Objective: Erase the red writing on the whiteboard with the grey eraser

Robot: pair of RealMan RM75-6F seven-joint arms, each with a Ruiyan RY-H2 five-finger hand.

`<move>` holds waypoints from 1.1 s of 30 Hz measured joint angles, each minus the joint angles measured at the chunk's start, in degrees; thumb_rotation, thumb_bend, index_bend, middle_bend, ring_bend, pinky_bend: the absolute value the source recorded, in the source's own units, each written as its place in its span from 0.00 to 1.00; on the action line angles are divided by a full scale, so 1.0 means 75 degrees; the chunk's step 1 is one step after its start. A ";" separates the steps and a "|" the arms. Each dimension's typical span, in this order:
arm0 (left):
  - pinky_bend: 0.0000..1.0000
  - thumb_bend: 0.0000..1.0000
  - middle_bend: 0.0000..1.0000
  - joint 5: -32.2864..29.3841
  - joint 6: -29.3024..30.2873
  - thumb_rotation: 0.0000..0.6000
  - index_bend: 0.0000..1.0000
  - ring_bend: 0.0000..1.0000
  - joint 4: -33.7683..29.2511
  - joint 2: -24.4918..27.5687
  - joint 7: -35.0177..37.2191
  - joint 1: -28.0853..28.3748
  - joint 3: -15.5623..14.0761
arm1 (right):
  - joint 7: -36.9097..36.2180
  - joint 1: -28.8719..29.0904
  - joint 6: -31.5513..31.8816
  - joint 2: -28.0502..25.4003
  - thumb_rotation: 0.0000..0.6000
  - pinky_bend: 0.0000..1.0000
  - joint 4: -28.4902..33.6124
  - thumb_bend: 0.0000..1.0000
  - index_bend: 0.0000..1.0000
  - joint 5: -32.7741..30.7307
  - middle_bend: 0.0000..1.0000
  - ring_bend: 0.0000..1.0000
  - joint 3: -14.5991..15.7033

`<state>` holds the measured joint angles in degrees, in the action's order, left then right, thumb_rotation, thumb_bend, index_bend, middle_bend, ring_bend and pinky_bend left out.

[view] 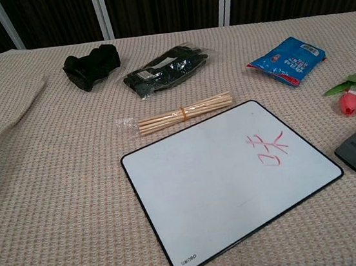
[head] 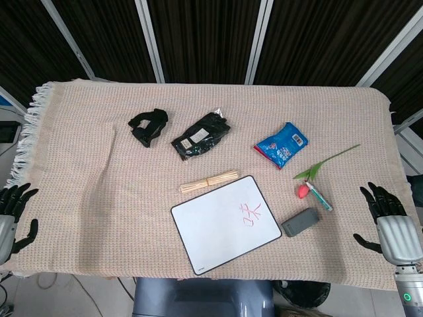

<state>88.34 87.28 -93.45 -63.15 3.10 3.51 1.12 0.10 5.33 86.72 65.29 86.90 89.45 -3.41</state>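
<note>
Beige cloth-covered table (head: 79, 218), left hand (head: 13, 214) and right hand (head: 391, 221) at edges, fingers spread, holding nothing, grey eraser (head: 301, 222) untouched

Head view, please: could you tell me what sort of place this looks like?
Probably a lab test bench: a cloth-covered table with assorted props like a whiteboard and grey eraser, dark slatted panels behind.

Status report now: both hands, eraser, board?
Left hand, right hand open, at table edges. Grey eraser untouched, right of whiteboard. Red writing intact. Path clear.
</note>
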 measured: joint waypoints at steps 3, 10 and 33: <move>0.01 0.51 0.05 -0.0033 -0.0003 1.00 0.14 0.00 -0.0030 0.0009 0.0053 -0.0009 0.0007 | 0.0000 0.0004 -0.0008 0.0007 1.00 0.14 -0.0002 0.07 0.00 -0.0010 0.00 0.05 -0.0003; 0.01 0.51 0.05 -0.0043 0.0014 1.00 0.14 0.00 -0.0062 0.0039 0.0085 -0.0030 0.0006 | 0.0034 0.0009 -0.0030 0.0030 1.00 0.14 -0.0063 0.07 0.00 -0.0105 0.00 0.05 -0.0046; 0.01 0.51 0.05 -0.0031 -0.0042 1.00 0.14 0.00 -0.0069 -0.0001 -0.0033 -0.0006 0.0001 | -0.0272 -0.0079 -0.0035 -0.0190 1.00 0.14 0.0148 0.07 0.00 -0.0085 0.08 0.06 0.0044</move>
<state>88.11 86.96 -93.96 -63.15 2.85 3.46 1.13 -1.94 4.74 86.46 63.87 88.01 88.81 -3.08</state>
